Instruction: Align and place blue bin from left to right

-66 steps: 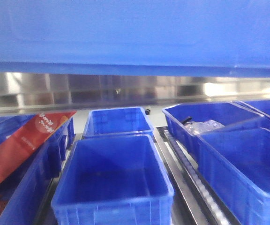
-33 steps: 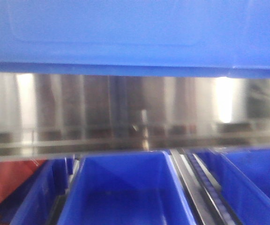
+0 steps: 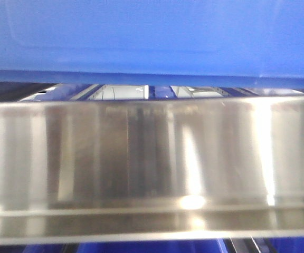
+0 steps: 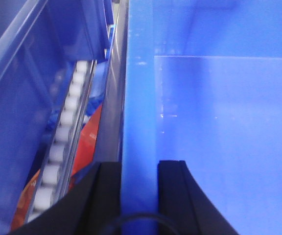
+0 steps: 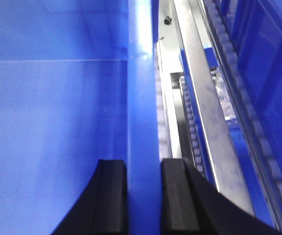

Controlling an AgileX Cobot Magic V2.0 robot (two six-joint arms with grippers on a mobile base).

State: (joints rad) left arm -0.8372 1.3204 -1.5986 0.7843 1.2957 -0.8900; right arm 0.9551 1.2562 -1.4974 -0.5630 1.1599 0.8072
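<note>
The front view has changed. The small bins (image 3: pixel 115 247) that showed below are now just a sliver at the bottom, and a steel panel (image 3: pixel 152 168) fills most of the frame. The bin (image 3: pixel 152 37) hangs across the top of that view, lifted, with its lower edge just above the panel's top. The left jaws pinch its left wall and the right jaws pinch its right wall, each with one pad inside and one outside. A roller track (image 4: pixel 62 142) and a red packet (image 4: pixel 89 142) lie below on the left, and a rail (image 5: pixel 199 98) below on the right.

Risks, as I read it:
- The drop spot is hidden from the front, so I could set the bin skewed or onto another one.
- I only hold thin walls, so uneven arm motion could twist it or let it slip.
- The bottom edge may clip the panel.
</note>
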